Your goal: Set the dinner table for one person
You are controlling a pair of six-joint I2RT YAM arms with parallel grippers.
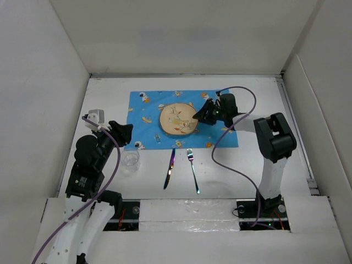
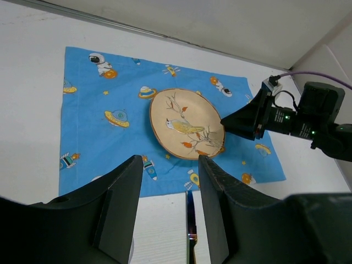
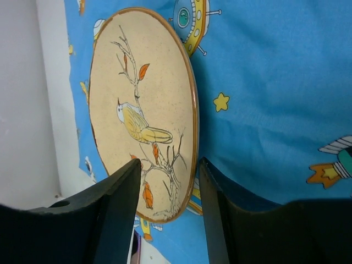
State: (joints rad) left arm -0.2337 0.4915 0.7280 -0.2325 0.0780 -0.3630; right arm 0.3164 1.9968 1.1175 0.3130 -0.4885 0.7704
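Left hand hangs wide and empty over the left side of the desk, a plain white matte rectangle. Right hand stands open at the rim of one bird-painted plate on one blue space-print placemat toward the far edge. One knife, one fork and one glass lie nearer.

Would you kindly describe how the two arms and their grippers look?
The left arm and right arm share white lower links and black upper blocks, each trailing a purple cable. The left gripper and right gripper have black, wedge-shaped fingers. Small green lights glow behind the right one.
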